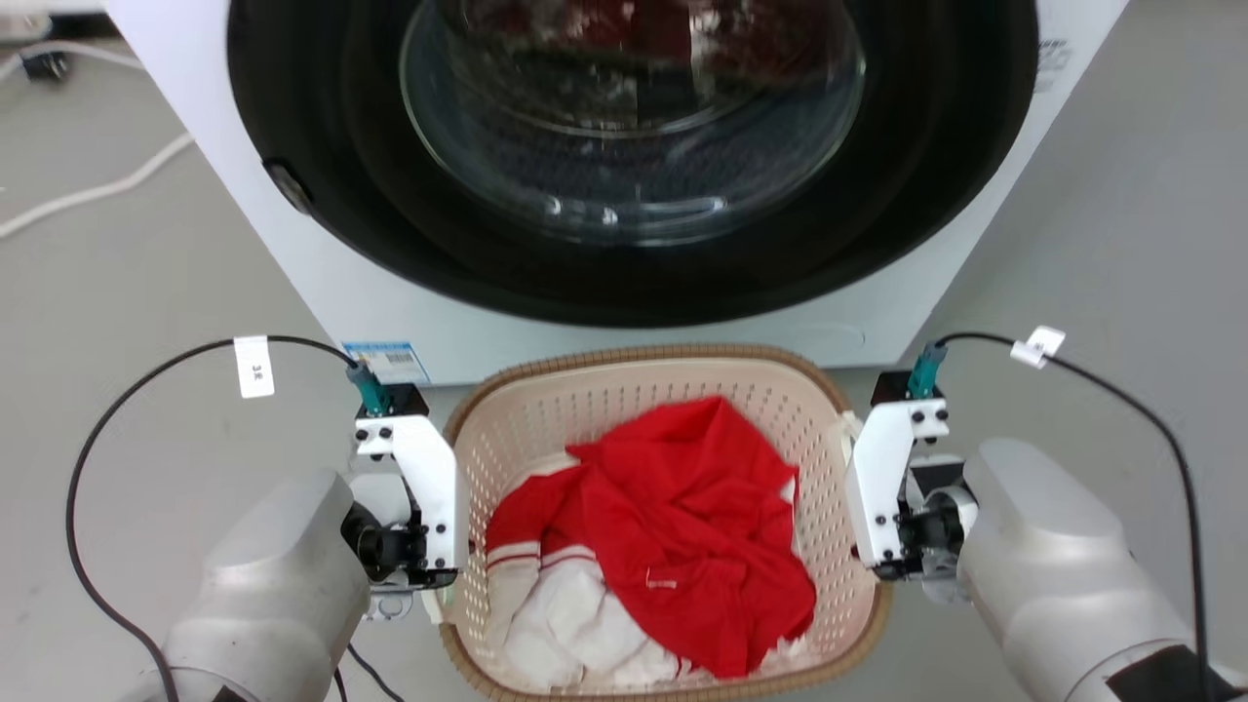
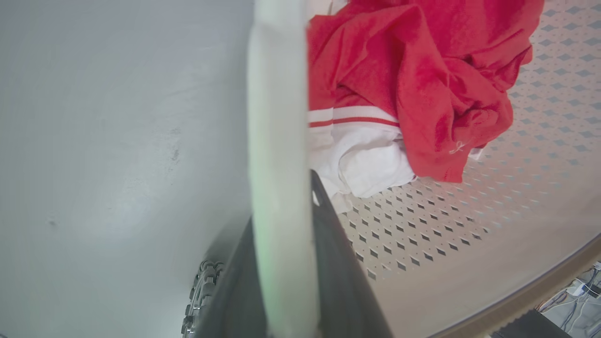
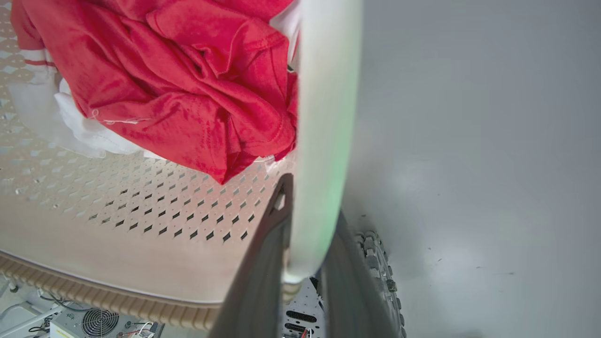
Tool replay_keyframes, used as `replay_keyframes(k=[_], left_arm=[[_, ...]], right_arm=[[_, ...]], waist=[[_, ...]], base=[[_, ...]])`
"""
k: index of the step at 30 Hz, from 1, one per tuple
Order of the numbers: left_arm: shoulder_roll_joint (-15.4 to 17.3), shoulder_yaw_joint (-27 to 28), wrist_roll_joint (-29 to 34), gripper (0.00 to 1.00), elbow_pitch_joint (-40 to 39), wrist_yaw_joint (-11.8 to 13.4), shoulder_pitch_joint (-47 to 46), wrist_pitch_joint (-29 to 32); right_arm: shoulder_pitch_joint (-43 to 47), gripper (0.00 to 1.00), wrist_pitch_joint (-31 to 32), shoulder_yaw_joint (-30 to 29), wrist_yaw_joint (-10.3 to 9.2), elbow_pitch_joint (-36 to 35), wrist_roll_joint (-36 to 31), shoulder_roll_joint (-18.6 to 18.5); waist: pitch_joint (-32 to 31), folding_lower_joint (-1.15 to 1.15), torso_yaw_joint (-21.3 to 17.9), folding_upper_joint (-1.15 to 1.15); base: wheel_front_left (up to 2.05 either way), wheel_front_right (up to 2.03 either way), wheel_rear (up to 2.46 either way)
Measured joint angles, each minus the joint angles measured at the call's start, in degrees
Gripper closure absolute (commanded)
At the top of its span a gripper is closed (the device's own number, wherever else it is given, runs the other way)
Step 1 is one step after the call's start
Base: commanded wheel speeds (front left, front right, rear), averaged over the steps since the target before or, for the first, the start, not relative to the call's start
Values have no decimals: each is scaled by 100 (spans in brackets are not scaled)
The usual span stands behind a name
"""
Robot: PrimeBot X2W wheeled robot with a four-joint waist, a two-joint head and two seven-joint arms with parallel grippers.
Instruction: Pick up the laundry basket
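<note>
Laundry basket (image 1: 673, 353) check for you. Your left hand (image 2: 281, 202) has its two dark fingers pressed on either side of the white loop handle (image 2: 277, 117) on that side. Your right hand (image 3: 312, 197) is pinching the other handle (image 3: 328, 94) the same way.

Good spots imo. The handles are the only sensible place to grab, since the perforated cream walls look smooth and would probably flex and slip under a squeeze.

Load looks light: just a red top (image 1: 682, 507) with something white (image 1: 575, 614) crumpled under it, both soft. I'd worry more about the thin loops twisting in the fingers, so bring both sides up evenly or it'll tip.

The basket is between your arms, just in front of the white washer (image 1: 370, 292), with the round door (image 1: 634, 146) above it. Can't tell if it's off the grey floor (image 1: 146, 322) yet. A white cable (image 1: 97, 190) lies well off to your left.
</note>
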Motion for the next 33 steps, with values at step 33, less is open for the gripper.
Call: replay_keyframes(k=[33], left_arm=[[-221,-158,-463,100,293,15,597,570]], right_arm=[[654,100,808,25,-2,40,248,-32]], waist=[[-1238,1,-46,0]], base=[[0,0,0]])
